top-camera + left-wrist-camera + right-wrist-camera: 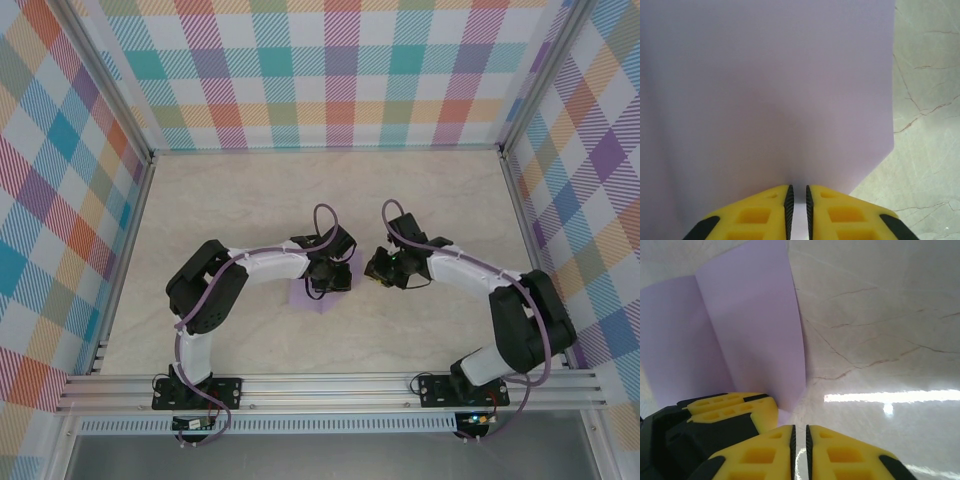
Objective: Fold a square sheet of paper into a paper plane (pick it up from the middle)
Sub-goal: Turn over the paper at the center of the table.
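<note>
The square sheet of paper point(305, 298) is plain lavender and lies mid-table, partly under my left gripper point(328, 278). In the left wrist view the sheet point(765, 90) rises up in front of the camera, and my left gripper point(797, 188) is shut on its near edge, with lavender showing in the thin slit between the pads. In the right wrist view the paper point(755, 330) stands bent along a vertical crease, with the left gripper's yellow fingers point(730, 412) at its base. My right gripper point(800, 428) is shut just right of the sheet with nothing in it, over bare table. The two grippers almost meet, my right gripper point(380, 268) close beside the left.
The marble-patterned table point(250, 200) is walled by plaid panels point(330, 70) at the back and on both sides. An aluminium rail point(330, 385) runs along the near edge by the arm bases. Open tabletop lies behind and to the right of the grippers.
</note>
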